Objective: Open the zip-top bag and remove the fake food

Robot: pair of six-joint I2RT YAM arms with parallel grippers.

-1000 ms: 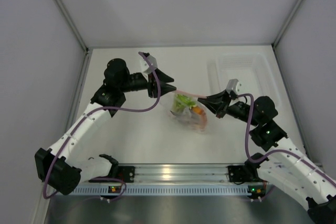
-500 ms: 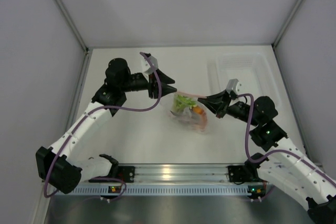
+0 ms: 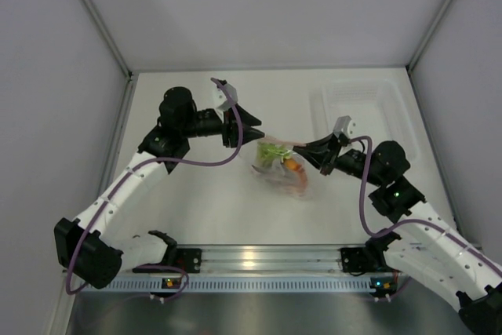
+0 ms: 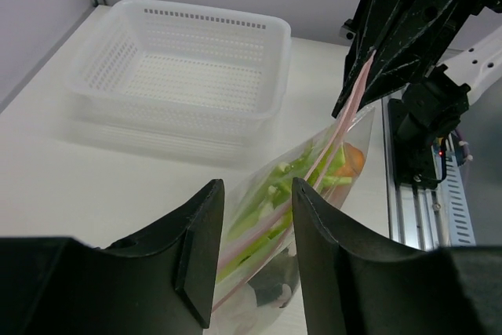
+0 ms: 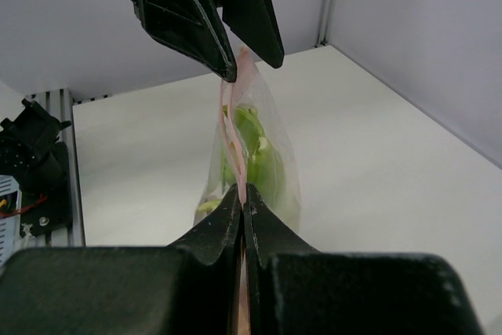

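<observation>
The zip-top bag (image 3: 279, 169) hangs between both arms, its pink zip strip (image 3: 282, 142) stretched along the top. My right gripper (image 5: 243, 194) is shut on the near end of that strip (image 5: 235, 135). My left gripper (image 4: 259, 187) is open, its two fingers either side of the strip's other end (image 4: 271, 221) with gaps showing. Through the clear plastic I see fake food: a green and white stalk (image 4: 276, 184), an orange piece (image 4: 353, 159) and something dark grey low in the bag (image 4: 271, 288). From above, the left gripper (image 3: 258, 132) and right gripper (image 3: 303, 149) face each other across the bag.
A white perforated basket (image 4: 196, 76) stands on the table behind the bag; from above it is the pale tray (image 3: 361, 107) at the back right. A metal rail (image 3: 251, 260) runs along the near edge. Grey walls close in the left, back and right sides.
The right gripper has barely moved. The left gripper has barely moved either.
</observation>
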